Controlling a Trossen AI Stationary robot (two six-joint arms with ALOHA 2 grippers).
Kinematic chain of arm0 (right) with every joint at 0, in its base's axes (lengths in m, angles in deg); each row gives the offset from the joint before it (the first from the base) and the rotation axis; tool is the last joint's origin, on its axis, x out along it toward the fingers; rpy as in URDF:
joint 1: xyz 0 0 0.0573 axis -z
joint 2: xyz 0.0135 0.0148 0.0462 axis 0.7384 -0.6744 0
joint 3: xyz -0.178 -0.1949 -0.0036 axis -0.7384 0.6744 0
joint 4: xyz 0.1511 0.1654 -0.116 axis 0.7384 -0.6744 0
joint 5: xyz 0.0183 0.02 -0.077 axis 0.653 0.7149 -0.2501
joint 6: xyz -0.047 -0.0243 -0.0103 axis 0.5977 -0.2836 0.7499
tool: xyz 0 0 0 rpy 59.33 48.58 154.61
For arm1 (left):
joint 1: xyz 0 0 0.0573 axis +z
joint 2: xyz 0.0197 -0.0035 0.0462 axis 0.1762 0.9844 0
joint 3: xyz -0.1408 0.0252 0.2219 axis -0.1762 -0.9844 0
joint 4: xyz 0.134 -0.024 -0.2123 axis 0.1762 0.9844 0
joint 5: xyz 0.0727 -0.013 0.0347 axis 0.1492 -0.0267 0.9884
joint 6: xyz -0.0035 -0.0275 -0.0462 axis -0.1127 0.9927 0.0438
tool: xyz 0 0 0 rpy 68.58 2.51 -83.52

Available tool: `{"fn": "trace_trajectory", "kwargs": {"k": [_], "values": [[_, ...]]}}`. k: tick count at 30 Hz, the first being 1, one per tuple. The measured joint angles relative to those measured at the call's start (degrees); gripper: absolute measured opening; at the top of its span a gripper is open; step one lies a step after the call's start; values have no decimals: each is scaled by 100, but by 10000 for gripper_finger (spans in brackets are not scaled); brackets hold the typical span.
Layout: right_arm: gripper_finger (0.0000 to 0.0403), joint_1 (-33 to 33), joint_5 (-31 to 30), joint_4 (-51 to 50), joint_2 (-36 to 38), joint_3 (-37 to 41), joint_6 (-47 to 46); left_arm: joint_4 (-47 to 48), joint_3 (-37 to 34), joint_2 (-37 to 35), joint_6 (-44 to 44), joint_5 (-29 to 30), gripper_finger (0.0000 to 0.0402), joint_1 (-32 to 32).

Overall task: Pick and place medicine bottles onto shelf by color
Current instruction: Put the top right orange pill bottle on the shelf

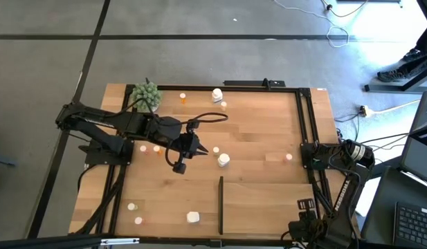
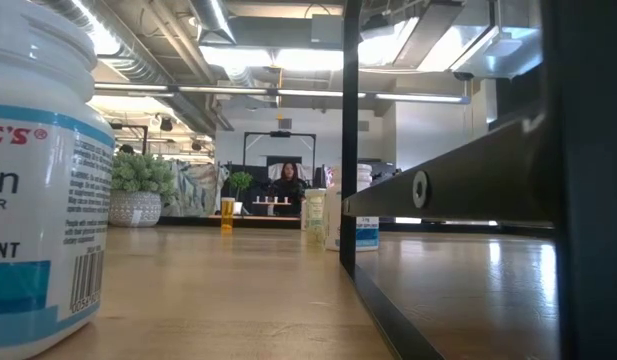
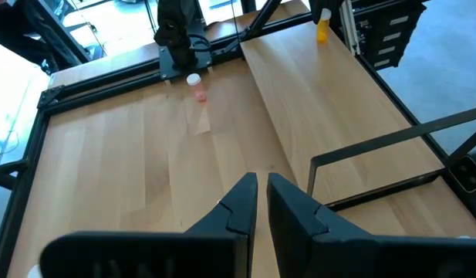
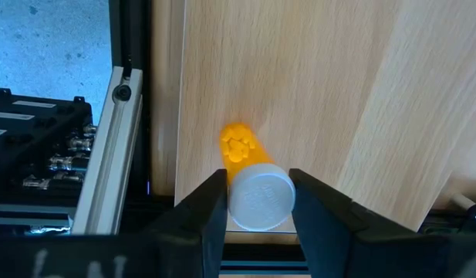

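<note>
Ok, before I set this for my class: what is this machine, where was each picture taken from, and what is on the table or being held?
It is a robot with two dark arms at a wooden table, each ending in a two-finger gripper. One picture looks straight down from above; one sits at table level, close to a big white bottle; two come from cameras on the arms' wrists. Small medicine bottles, white and orange, are scattered on the table, with a green plant ball and a pale wooden shelf. The left gripper is over the middle of the table, shut and empty. The right gripper, at the table's right edge, grips an orange bottle by its white cap.
</note>
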Motion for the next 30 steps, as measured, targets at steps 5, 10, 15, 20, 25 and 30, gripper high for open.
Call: {"fn": "trace_trajectory", "kwargs": {"k": [5,10,15,20,25,30], "values": [[136,0,-2,3,1,0,122,0,0,0,1,-113,28,-23],[136,0,-51,11,2,0,260,0,0,0,1,-240,27,-117],[136,21,-78,20,2,0,254,0,0,0,2,-239,28,-144],[136,26,-63,20,2,0,264,0,0,0,2,-238,27,-144],[136,26,-48,18,2,0,255,0,0,0,18,-243,27,-159],[136,26,-44,20,2,0,253,2,0,0,33,-257,27,-188]]}}
